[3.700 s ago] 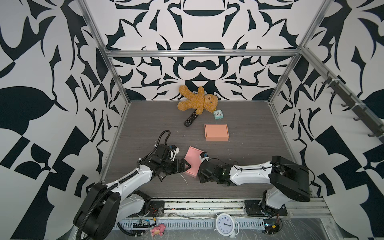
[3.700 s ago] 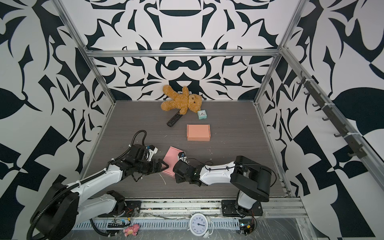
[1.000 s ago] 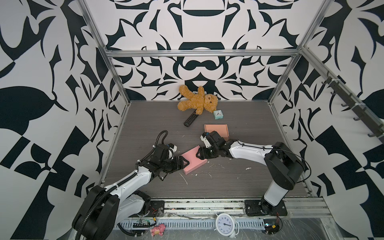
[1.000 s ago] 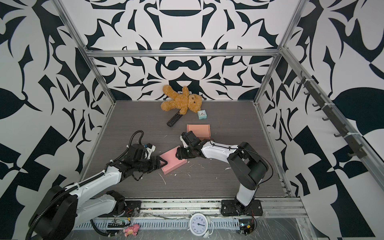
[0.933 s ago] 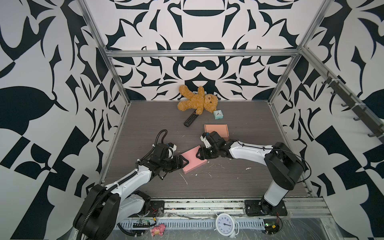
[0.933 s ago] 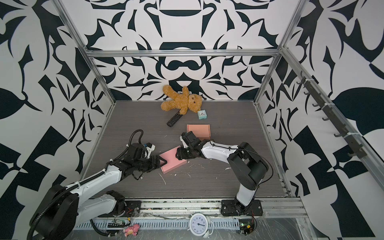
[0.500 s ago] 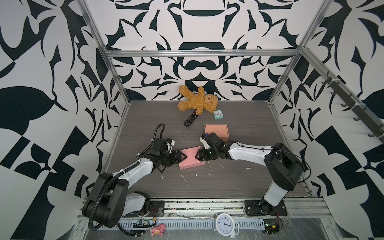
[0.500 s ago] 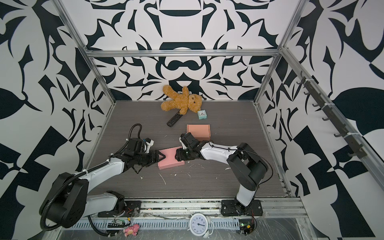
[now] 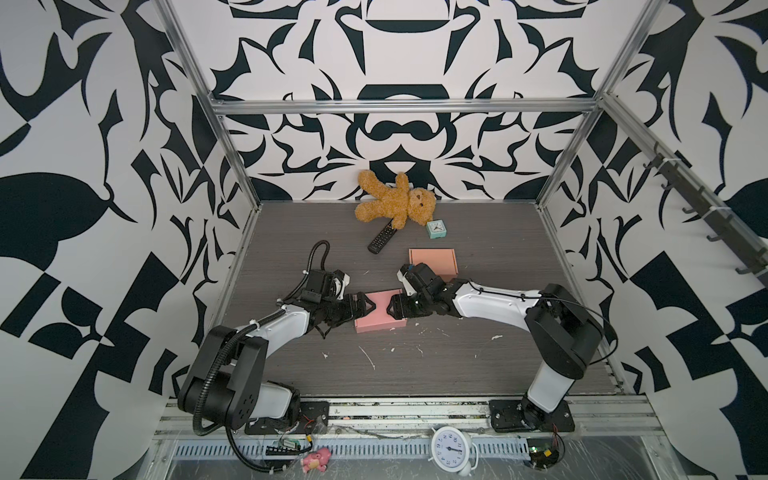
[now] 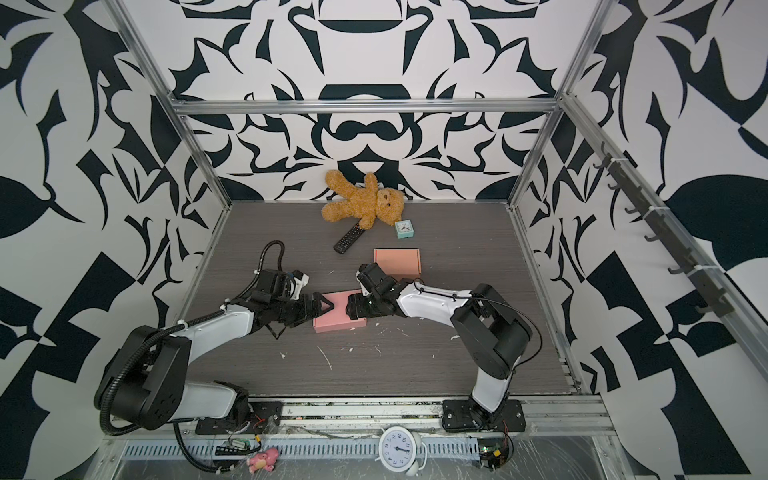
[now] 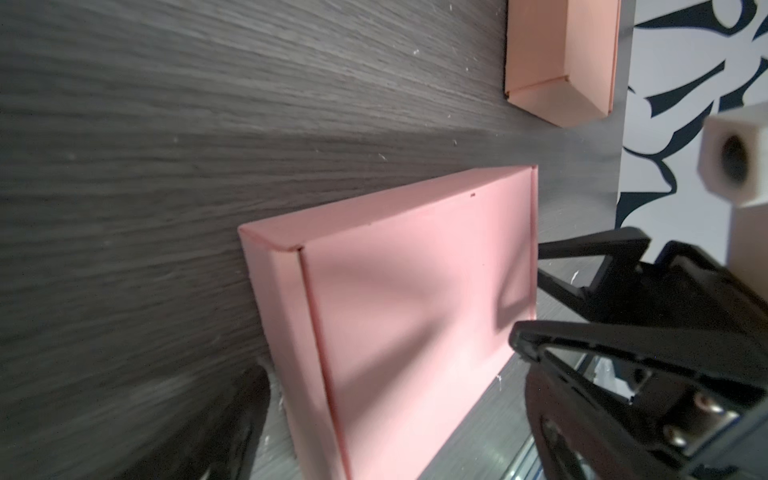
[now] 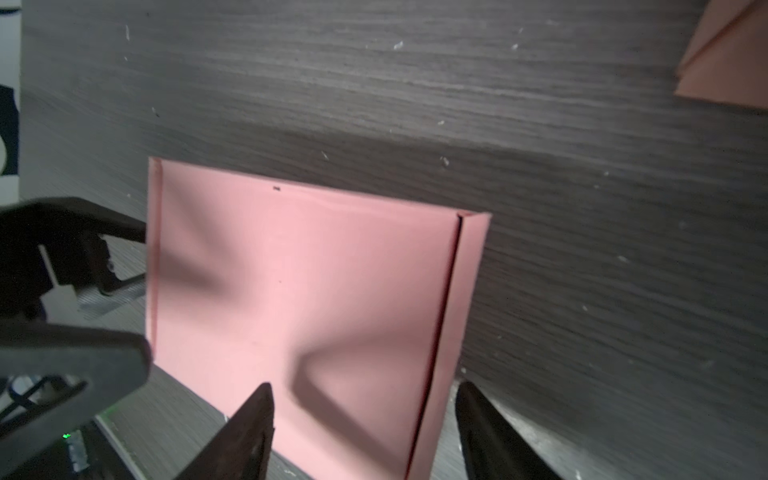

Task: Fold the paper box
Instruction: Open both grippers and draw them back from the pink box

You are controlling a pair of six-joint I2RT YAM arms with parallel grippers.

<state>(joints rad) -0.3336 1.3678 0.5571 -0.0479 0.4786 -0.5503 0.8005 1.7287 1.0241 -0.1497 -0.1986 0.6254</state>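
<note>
The pink paper box (image 9: 380, 318) (image 10: 338, 318) lies flat and folded shut on the grey table, between my two grippers. My left gripper (image 9: 368, 311) (image 10: 326, 308) stands open at its left end. In the left wrist view the box (image 11: 395, 299) reaches in between the jaws and one finger (image 11: 232, 424) stands clear of its side. My right gripper (image 9: 392, 311) (image 10: 351, 309) (image 12: 365, 390) is open at the right end. One of its fingers (image 12: 255, 424) hangs over the lid (image 12: 299, 282) and the other sits beside the far edge.
A second, orange folded box (image 9: 432, 262) (image 11: 561, 62) lies just behind the right gripper. Further back are a remote (image 9: 381, 237), a teddy bear (image 9: 395, 205) and a small teal clock (image 9: 436, 228). White paper scraps (image 9: 370, 357) dot the table in front.
The pink box lay at an angle on the table between both grippers; it now lies turned nearly square to the table. Both grippers have opened wider.
</note>
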